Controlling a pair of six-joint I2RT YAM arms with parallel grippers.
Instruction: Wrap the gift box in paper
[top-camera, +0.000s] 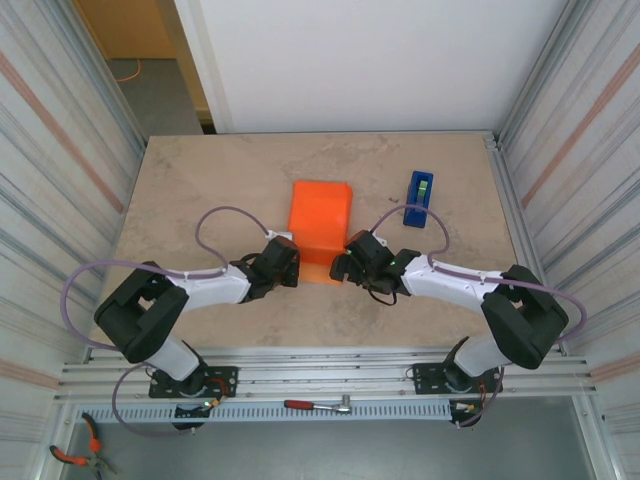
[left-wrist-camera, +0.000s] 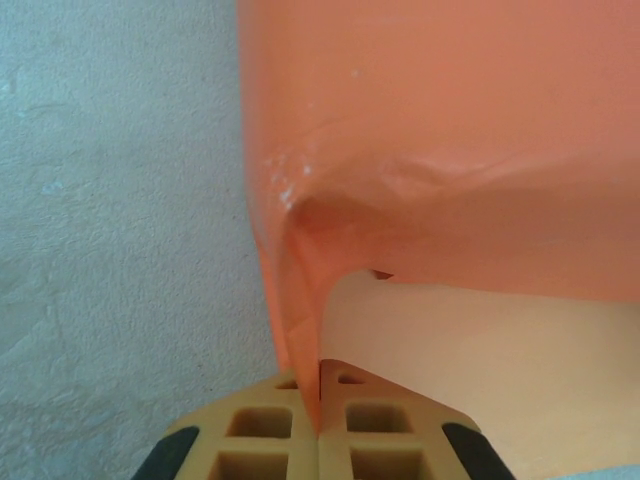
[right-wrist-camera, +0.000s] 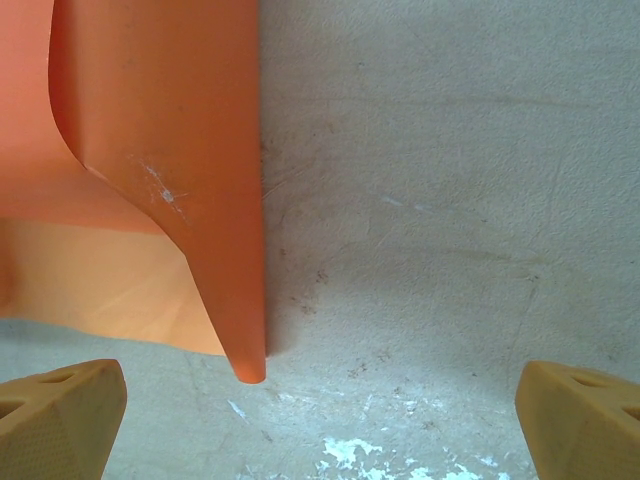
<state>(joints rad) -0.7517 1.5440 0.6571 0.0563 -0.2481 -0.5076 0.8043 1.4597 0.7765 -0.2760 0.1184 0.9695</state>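
The orange paper (top-camera: 320, 212) lies folded over itself at the table's middle, and the gift box is hidden under it. My left gripper (top-camera: 288, 264) is at the paper's near left corner. In the left wrist view its tan fingers are shut on a pinched-up fold of the paper (left-wrist-camera: 300, 300), right at the left gripper's (left-wrist-camera: 320, 378) tips, with a paler layer (left-wrist-camera: 480, 370) beneath. My right gripper (top-camera: 347, 264) sits at the near right corner. It stands open (right-wrist-camera: 320, 420), with a curled orange flap (right-wrist-camera: 230, 300) ahead of its left fingertip (right-wrist-camera: 60, 410), not touching.
A blue tape dispenser (top-camera: 420, 198) stands upright to the right of the paper. Metal walls (top-camera: 560, 150) close in both sides of the stone table (top-camera: 200, 190). Bare tabletop (right-wrist-camera: 450, 200) lies ahead of the right gripper.
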